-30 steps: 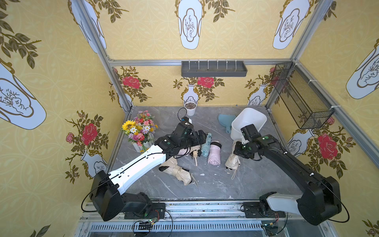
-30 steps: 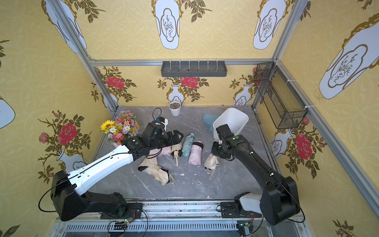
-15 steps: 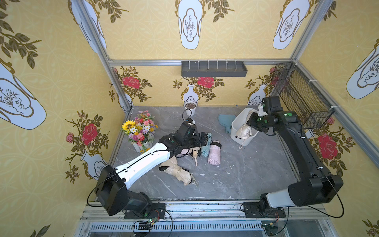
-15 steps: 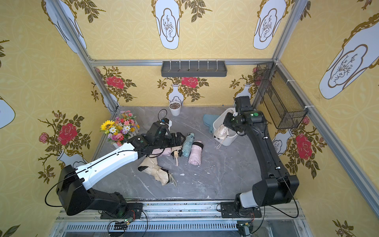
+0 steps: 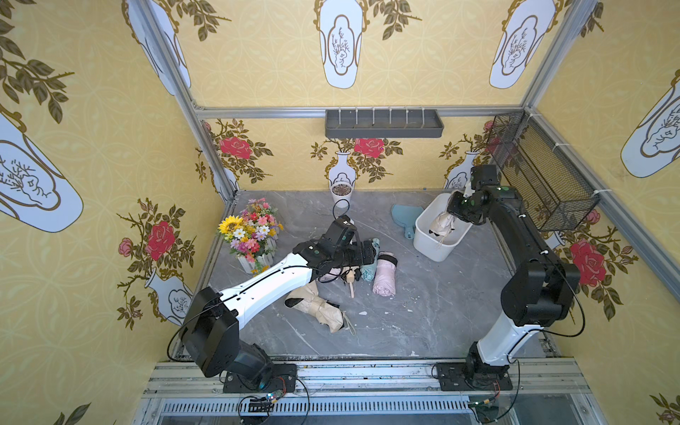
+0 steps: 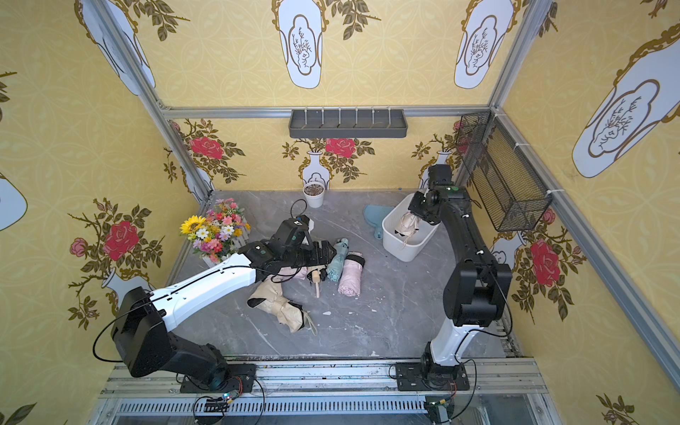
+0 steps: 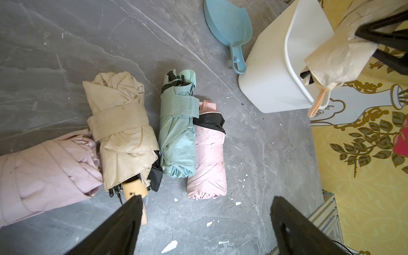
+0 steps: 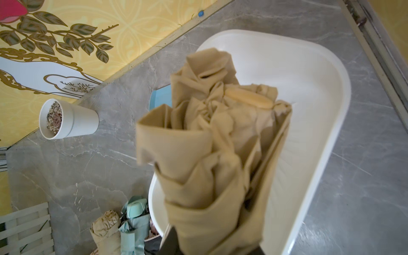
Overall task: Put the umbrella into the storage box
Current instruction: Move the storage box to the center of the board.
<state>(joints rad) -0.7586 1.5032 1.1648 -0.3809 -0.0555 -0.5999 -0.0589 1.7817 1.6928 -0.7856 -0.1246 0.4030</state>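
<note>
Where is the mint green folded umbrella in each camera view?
In a top view: mint green umbrella on the floor, beside the pink umbrella.
In a top view: same spot.
Left wrist: between the beige umbrella and the pink umbrella.
Right wrist: partly visible, beside the storage box.
Shared landmark: the storage box.

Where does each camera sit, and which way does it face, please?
Top views: high at the front, looking down at the whole grey table; both arms show entire.
Left wrist: on the left arm, looking down past the open left gripper at the mint-green umbrella among other folded ones.
Right wrist: on the right arm, looking down along the beige umbrella in the shut right gripper, into the storage box.
Shared: both wrist views show that mint-green umbrella and the storage box.
</note>
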